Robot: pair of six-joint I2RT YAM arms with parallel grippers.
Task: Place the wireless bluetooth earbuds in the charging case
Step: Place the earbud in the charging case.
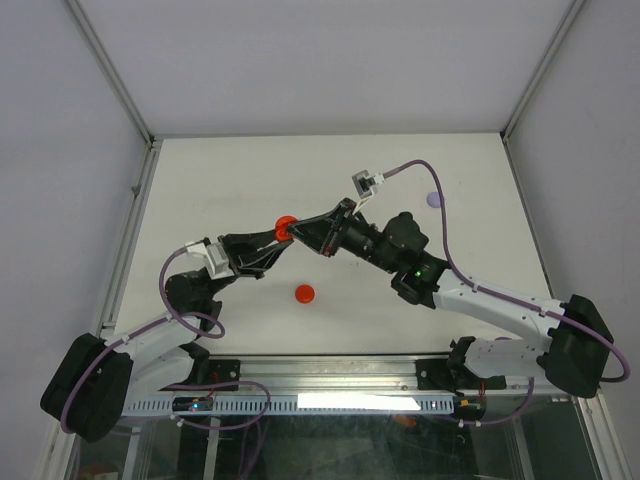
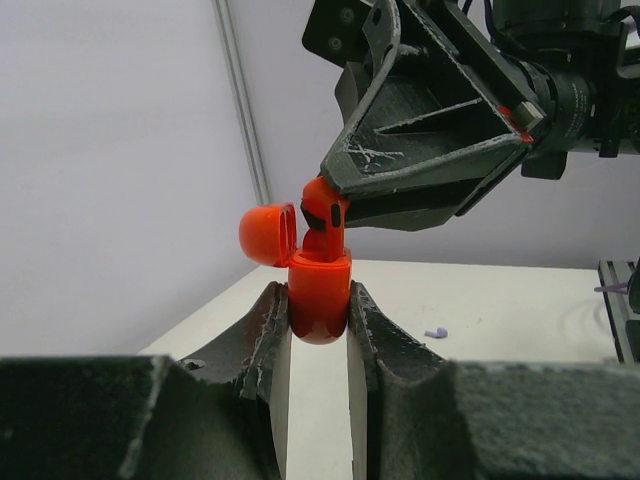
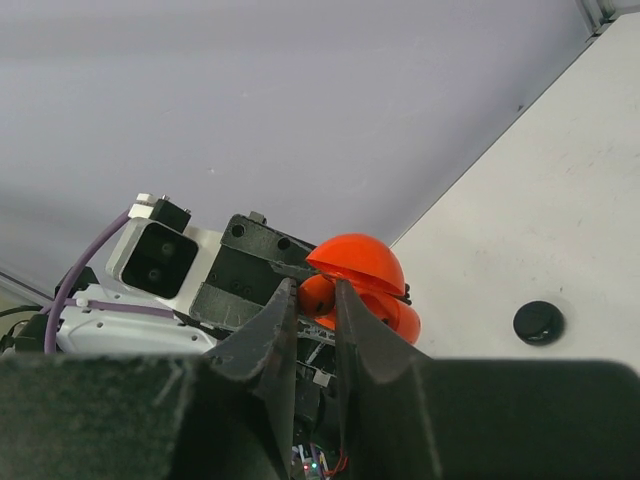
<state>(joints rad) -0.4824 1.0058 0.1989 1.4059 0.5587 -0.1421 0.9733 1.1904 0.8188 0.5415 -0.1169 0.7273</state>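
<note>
Up above the table's (image 1: pixel 200 180) middle, the left gripper (image 2: pixel 318 305) clamps the red charging case (image 2: pixel 320 285) upright, lid (image 2: pixel 268 233) flipped open. The right gripper (image 3: pixel 313 298) pinches a red earbud (image 2: pixel 323 212) directly over it, stem meeting the case's open top. A red disc (image 1: pixel 304 293) lies on the table nearby.

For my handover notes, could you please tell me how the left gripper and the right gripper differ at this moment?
The left gripper is shut on the red charging case, while the right gripper is shut on a red earbud. The left gripper clamps the case's lower body, with its lid flipped open. The right gripper reaches in from the opposite side and sets the earbud at the case's open top. Both are shut on a red part, and they meet at the case.
</note>
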